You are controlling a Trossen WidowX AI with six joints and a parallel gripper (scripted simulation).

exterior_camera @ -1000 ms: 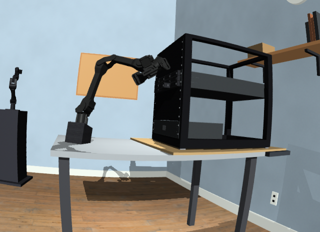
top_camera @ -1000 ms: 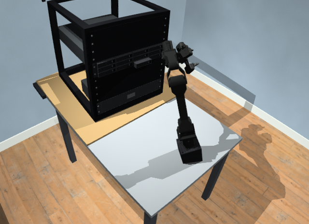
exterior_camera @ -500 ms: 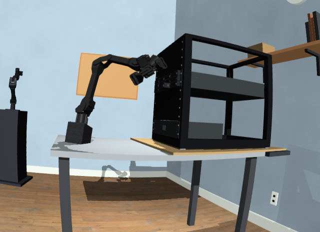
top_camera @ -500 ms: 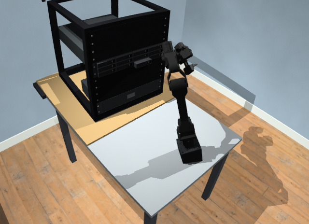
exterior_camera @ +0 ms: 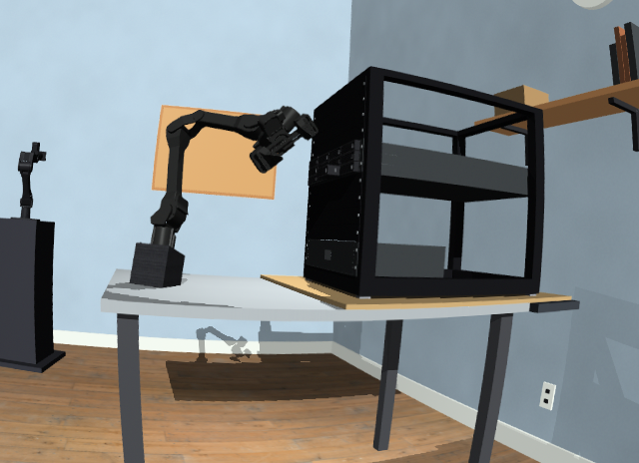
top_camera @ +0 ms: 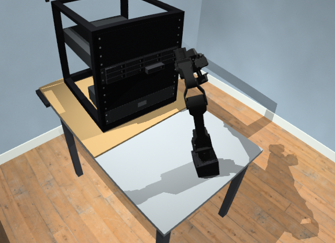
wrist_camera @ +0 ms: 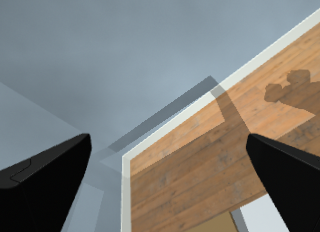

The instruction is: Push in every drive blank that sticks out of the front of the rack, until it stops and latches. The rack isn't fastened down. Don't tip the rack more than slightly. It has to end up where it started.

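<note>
- Fingers spread fully apart, holding nothing; through my wrist view I see wall, floor and a bit of the worktop and tan board between them.
- Gripper hangs high beside the rack, near its front right edge.
- One drive blank sticks out of the rack's front, middle row.
- Rack stands on the tan board on my worktop.

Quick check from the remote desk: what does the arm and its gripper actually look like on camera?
A matte black jointed arm on a black blocky base, made of boxy links. The black gripper has two plain, tapering, wedge-shaped fingers. No markings, colour accents or loose cables can be made out in any view.
</note>
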